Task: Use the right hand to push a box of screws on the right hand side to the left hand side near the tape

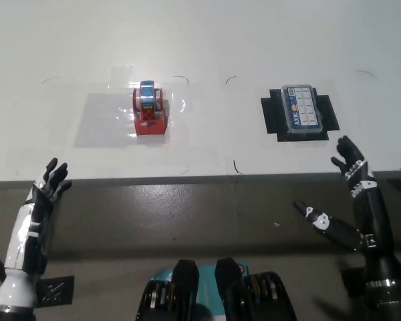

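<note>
Lying beyond open right hand (351, 162): box of screws (301, 111), untouched.

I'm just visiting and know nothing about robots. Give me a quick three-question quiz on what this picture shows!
1. True or false: the black right hand is already touching the box of screws.
2. What stands on the table's left half? A) a cup B) a red tape dispenser C) a hammer
3. Fill in: the white left hand rests at the table's near ____.

Key: 1. False, it is open, short of the box. 2. B. 3. edge.
</note>
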Available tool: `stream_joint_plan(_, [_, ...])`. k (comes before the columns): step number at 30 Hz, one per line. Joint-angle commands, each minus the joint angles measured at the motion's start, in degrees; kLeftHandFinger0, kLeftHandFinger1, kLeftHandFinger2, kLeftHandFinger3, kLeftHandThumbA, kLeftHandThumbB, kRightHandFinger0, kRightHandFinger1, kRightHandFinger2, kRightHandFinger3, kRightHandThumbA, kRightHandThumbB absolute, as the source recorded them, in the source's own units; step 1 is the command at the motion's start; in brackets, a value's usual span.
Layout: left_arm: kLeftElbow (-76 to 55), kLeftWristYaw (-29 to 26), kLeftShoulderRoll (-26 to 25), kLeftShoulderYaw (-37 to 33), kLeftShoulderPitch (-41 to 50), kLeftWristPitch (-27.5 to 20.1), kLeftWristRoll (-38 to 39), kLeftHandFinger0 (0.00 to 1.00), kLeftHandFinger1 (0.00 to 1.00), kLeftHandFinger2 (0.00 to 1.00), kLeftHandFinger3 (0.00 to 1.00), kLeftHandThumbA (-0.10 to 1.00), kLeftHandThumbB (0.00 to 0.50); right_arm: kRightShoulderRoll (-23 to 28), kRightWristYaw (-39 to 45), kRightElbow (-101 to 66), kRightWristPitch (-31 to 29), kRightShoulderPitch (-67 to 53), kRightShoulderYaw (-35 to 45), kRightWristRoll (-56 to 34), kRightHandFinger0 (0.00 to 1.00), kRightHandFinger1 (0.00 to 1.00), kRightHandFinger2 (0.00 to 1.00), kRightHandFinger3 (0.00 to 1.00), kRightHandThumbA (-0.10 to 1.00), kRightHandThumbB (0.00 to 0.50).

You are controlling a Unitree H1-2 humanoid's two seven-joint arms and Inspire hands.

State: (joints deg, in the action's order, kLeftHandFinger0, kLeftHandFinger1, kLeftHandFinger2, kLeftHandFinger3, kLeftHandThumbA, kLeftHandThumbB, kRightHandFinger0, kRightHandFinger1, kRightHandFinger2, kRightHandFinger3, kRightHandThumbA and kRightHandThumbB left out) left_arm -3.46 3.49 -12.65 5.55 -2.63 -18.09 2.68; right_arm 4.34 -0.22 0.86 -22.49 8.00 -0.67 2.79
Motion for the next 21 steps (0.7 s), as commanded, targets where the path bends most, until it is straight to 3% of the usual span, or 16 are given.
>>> stream_joint_plan(1, [-4.51,1.26,-1.16,0.2,0.39,-2.21,1.47,1.0,1.0,1.0,1.0,1.0,0.121,0.99,0.29,-5.85,-3.99,0.31,0.65,-0.13,0.92,1.0,1.0,1.0,1.0,0.226])
stream_joint_plan(5, [-7.36,1.8,-1.05,-0.03,1.25,-1.28,2.02,1.0,1.0,1.0,1.0,1.0,0.114,1.82,0.28,-6.43,-3.13,3.25,1.7,-1.91,0.95,1.0,1.0,1.0,0.99,0.234])
stream_joint_plan(6, [-7.87,1.94,-0.94,-0.11,1.4,-1.21,2.45,1.0,1.0,1.0,1.0,1.0,0.101,2.3,0.44,-6.37,-2.21,4.45,2.0,-2.34,1.0,1.0,1.0,1.0,0.99,0.236])
stream_joint_plan(9, [-8.14,2.26,-0.66,-0.28,1.54,-1.78,2.88,1.0,1.0,1.0,1.0,1.0,0.067,2.9,0.02,-6.58,1.39,6.78,3.02,-2.18,1.0,1.0,1.0,1.0,1.0,0.231])
stream_joint_plan(12, [-9.08,2.14,-0.47,-0.3,1.8,-0.97,2.58,1.0,1.0,1.0,1.0,1.0,0.07,3.66,-0.31,-5.03,4.49,10.07,4.16,-1.83,1.0,1.0,1.0,1.0,1.0,0.186])
stream_joint_plan(16, [-9.78,2.51,-0.65,-0.36,1.93,-0.8,2.89,1.0,1.0,1.0,1.0,1.0,0.064,5.56,-0.4,2.04,3.55,16.02,5.5,-1.36,1.0,1.0,1.0,1.0,1.0,0.155])
stream_joint_plan(21, [-11.29,2.32,-0.33,-0.18,2.7,0.31,3.4,1.0,1.0,1.0,1.0,1.0,0.055,7.27,-1.41,12.6,1.58,25.05,6.3,-0.07,1.0,1.0,1.0,1.0,1.0,0.191])
